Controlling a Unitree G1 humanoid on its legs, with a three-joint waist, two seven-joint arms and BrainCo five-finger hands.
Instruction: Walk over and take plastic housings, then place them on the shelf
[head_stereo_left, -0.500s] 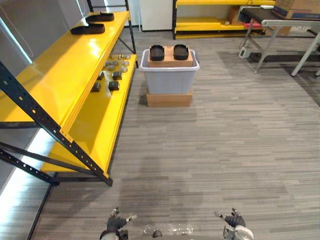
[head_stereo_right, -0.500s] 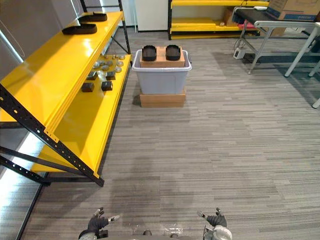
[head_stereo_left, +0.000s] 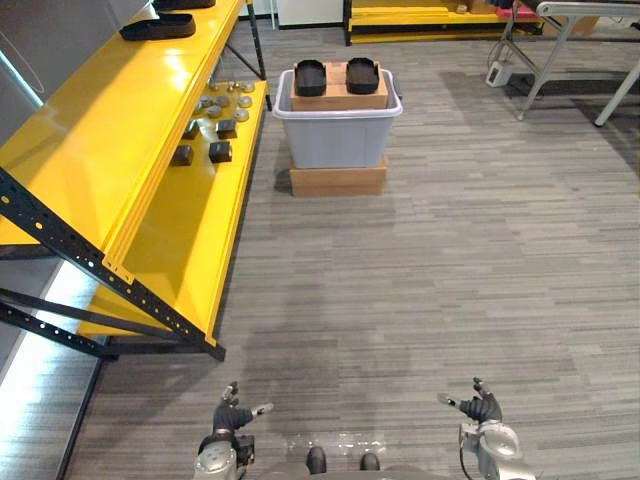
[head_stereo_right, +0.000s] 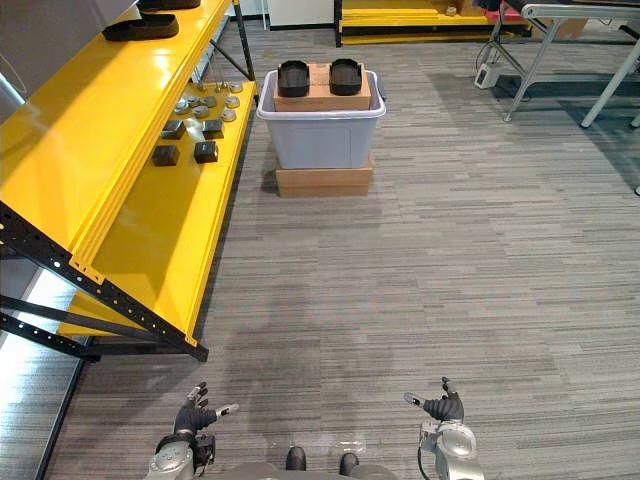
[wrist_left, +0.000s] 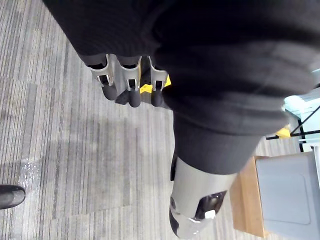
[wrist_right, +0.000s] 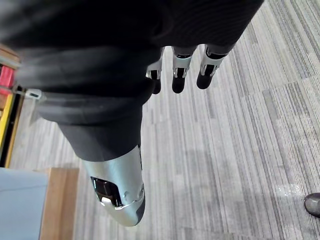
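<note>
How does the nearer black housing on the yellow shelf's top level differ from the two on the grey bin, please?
The shelf housing lies directly on the top level of the yellow shelf, at the left; the bin housings sit side by side on a cardboard box in the grey bin. The shelf housing looks long and low; the bin housings look shorter, hollows facing up. All are black.

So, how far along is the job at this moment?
Done: black housings lie on the yellow shelf. In hand: nothing; left hand and right hand are open. Left: walk to the grey bin, take its two housings, shelve them.
</note>
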